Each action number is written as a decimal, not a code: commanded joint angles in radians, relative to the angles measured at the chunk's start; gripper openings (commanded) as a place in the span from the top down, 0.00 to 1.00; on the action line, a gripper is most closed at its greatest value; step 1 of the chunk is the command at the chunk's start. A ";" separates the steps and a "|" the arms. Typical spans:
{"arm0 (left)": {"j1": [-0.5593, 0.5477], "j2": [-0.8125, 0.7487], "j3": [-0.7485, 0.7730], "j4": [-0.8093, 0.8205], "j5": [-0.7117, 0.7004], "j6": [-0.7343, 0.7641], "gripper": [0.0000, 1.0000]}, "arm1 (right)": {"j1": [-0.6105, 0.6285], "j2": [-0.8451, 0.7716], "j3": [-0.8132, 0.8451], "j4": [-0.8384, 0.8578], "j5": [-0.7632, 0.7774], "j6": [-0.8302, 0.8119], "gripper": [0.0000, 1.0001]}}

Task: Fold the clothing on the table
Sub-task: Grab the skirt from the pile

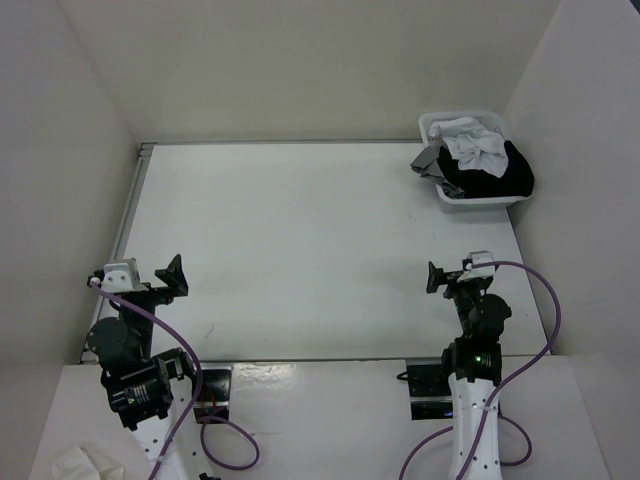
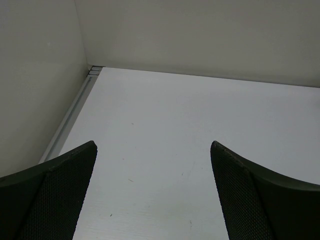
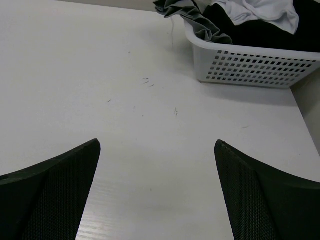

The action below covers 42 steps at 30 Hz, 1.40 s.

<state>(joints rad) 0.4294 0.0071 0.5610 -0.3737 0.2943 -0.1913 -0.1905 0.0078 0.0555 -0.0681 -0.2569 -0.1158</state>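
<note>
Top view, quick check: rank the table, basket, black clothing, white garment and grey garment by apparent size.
1. table
2. basket
3. black clothing
4. white garment
5. grey garment

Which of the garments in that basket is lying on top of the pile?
The white garment: it rests crumpled on the black clothing, while the grey garment hangs over the basket rim.

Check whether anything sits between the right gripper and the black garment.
Nothing stands on the table between the right gripper and the laundry basket. The black garment lies inside, behind the basket's near wall, with a white garment piled on top and a grey garment draped over the left rim.
</note>
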 commanded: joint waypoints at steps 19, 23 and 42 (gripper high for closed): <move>-0.003 -0.084 -0.003 0.052 0.019 -0.020 0.00 | -0.004 -0.081 -0.052 0.011 0.038 0.021 0.01; -0.003 -0.084 -0.003 0.052 0.019 -0.020 0.00 | 0.019 -0.081 -0.052 0.011 0.071 0.021 0.01; -0.003 -0.093 -0.012 0.052 0.000 -0.030 0.00 | 0.010 -0.081 0.061 0.053 0.241 0.048 0.01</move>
<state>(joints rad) 0.4294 0.0071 0.5507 -0.3733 0.2932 -0.1921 -0.1749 0.0078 0.0574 -0.0673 -0.1650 -0.1020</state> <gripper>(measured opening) 1.000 0.987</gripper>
